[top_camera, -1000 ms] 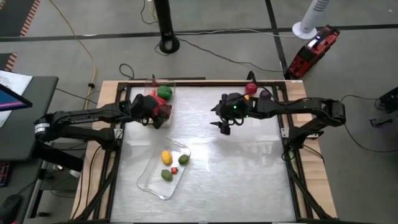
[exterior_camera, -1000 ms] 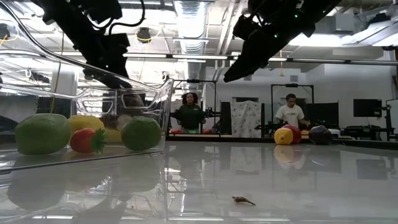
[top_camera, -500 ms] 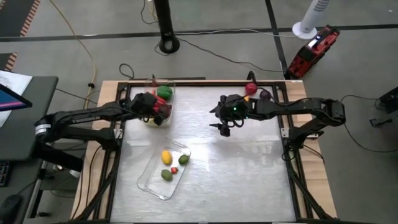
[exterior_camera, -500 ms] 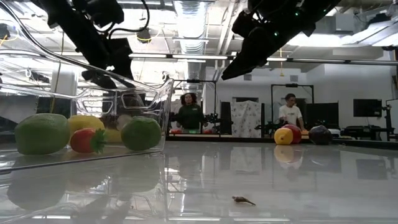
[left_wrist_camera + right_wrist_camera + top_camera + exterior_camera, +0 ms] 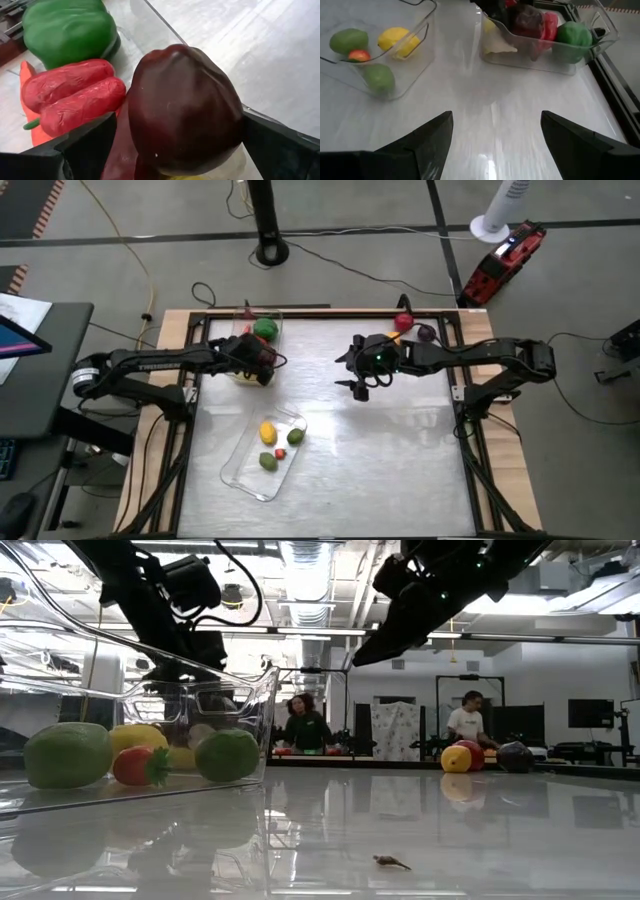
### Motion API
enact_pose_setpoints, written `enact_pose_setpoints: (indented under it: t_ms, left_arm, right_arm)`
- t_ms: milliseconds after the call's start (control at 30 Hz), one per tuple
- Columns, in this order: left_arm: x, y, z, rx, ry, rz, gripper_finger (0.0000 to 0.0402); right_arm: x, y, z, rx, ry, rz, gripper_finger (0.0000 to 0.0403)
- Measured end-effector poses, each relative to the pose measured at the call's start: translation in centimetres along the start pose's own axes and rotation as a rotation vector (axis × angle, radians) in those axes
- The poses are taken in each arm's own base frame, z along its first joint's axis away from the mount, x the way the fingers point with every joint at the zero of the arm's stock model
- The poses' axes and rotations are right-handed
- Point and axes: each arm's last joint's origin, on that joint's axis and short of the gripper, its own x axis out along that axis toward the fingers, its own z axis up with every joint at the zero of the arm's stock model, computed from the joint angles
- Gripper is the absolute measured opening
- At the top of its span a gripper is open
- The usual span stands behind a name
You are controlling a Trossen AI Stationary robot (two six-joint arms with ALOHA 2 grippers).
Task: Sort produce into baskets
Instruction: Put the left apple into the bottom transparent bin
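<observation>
Dark purple rounded toy fruit (image 5: 182, 107) sits between the wide-open fingers of the left tool (image 5: 262, 358), inside the clear plastic tray (image 5: 243, 375) with a red pepper (image 5: 72, 95) and green pepper (image 5: 67, 30) just beyond. Farther off, the right tool (image 5: 360, 385) hangs open and empty above the bare desk (image 5: 390, 450).

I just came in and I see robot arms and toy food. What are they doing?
The robot is sorting toy food into two clear trays. The left gripper hangs open over the far tray, with a dark purple vegetable between its fingers, beside a red pepper and a green pepper. The right gripper waits open above the table's middle. The near tray holds yellow and green fruits. A few pieces wait at the far right corner.
</observation>
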Motion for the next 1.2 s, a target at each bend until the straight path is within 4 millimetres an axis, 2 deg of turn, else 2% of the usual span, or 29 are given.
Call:
enact_pose_setpoints:
  t_ms: [133,467,667,767,967,1067,1200]
  left_arm:
    - [0.0,0.0,0.0,0.006,-0.004,-0.003,0.0381]
    - [0.0,-0.1,0.3,0.056,-0.025,-0.018,0.0297]
    - [-0.2,-0.1,0.3,0.072,-0.014,-0.034,0.0289]
    - [-1.1,-0.1,0.9,0.093,-0.035,-0.041,0.0289]
    - [-4.7,0.3,2.1,0.105,-0.095,-0.085,0.0289]
    - [-6.3,0.2,1.9,0.114,-0.118,-0.193,0.0289]
    - [-7.9,-0.9,1.2,0.16,-0.097,-0.45,0.0289]
  right_arm:
    - [0.0,0.2,0.0,0.009,-0.001,0.006,0.0327]
    - [0.0,0.4,0.2,0.005,-0.012,0.011,0.0327]
    - [0.0,0.5,0.2,0.004,-0.012,0.012,0.0327]
    - [0.0,0.4,0.2,0.005,-0.015,0.009,0.0327]
    - [0.0,-0.1,0.2,0.013,-0.018,-0.005,0.0327]
    - [0.0,0.2,0.2,0.013,-0.018,0.002,0.0327]
    - [0.0,0.4,-0.1,0.016,0.019,0.015,0.0327]
